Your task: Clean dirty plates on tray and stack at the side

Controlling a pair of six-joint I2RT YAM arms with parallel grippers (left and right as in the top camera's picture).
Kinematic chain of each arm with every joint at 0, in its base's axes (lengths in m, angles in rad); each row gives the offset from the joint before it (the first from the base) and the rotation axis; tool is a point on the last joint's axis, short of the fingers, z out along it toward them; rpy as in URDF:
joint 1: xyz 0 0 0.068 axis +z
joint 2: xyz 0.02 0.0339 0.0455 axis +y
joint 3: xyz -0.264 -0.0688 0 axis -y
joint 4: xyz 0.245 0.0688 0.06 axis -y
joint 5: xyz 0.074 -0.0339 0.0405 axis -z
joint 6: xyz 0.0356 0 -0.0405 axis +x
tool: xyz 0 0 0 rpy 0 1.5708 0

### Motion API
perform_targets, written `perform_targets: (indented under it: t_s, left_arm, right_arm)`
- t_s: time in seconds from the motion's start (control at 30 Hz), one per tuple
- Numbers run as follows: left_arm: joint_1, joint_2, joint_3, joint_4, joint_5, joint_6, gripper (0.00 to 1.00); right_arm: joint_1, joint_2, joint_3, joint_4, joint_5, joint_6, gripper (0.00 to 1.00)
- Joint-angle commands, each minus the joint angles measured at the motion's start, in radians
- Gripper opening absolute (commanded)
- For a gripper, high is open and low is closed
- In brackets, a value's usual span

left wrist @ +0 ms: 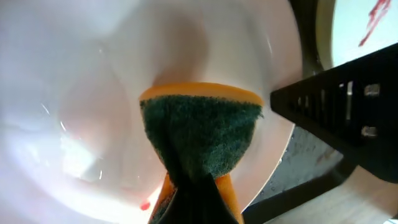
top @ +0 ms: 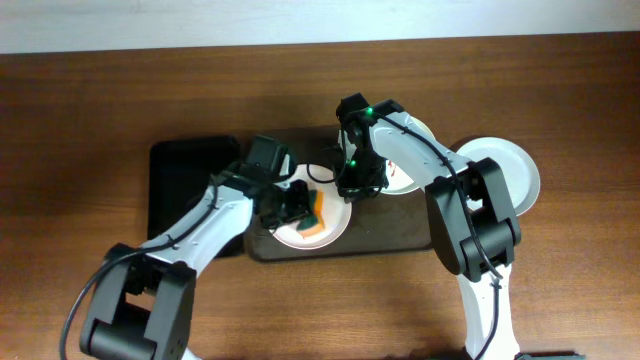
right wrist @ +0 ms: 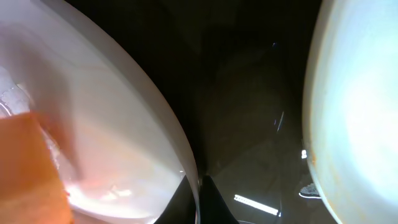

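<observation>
On the dark brown tray lies a white plate. My left gripper is shut on an orange sponge with a green scrub face and presses it onto that plate. In the left wrist view the sponge rests on the plate, with a small red spot beside it. My right gripper is shut on this plate's right rim; its fingers pinch the edge. A second plate with red smears lies on the tray behind the right arm. A third plate lies on the table to the right of the tray.
A smaller black tray lies on the wooden table to the left of the brown tray, under my left arm. The right arm crosses over the back right of the brown tray. The red-smeared plate lies close to the right of my right fingers.
</observation>
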Motion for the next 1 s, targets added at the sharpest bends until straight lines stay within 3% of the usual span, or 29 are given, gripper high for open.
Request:
perform_targets:
  t_s: [0.0,0.13,0.23,0.37,0.5,0.6,0.77,0.97]
  left_arm:
    - [-0.011,-0.003,-0.019,-0.041,-0.118,-0.032,0.00]
    - [-0.010,-0.004,-0.019,-0.074,-0.347,-0.016,0.00]
    - [-0.009,-0.040,0.039,-0.064,-0.430,0.122,0.00]
    - [0.074,-0.205,0.085,-0.155,-0.433,0.224,0.00]
    - [0.259,-0.287,0.081,-0.207,-0.433,0.434,0.00]
    - [0.320,-0.227,0.037,-0.218,-0.433,0.449,0.00]
    - [0.322,-0.074,0.025,-0.205,-0.433,0.449,0.00]
    - [0.322,0.043,0.025,-0.129,-0.445,0.449,0.00]
  right_arm:
    - [0.005,-0.023,-0.008,0.002,0.028,0.005,0.04]
    - [0.005,-0.023,-0.008,0.002,0.028,0.005,0.04]
    - [0.005,-0.023,-0.008,0.002,0.028,0.005,0.04]
    - [0.005,-0.023,-0.008,0.005,0.028,0.005,0.05]
    - [0.005,-0.023,-0.025,0.021,0.028,0.005,0.13]
    - [0.005,-0.023,-0.058,0.067,0.028,0.005,0.04]
    - [0.004,-0.047,-0.009,0.066,0.038,-0.006,0.04]
    - [0.005,-0.254,0.026,0.035,0.336,-0.025,0.04]
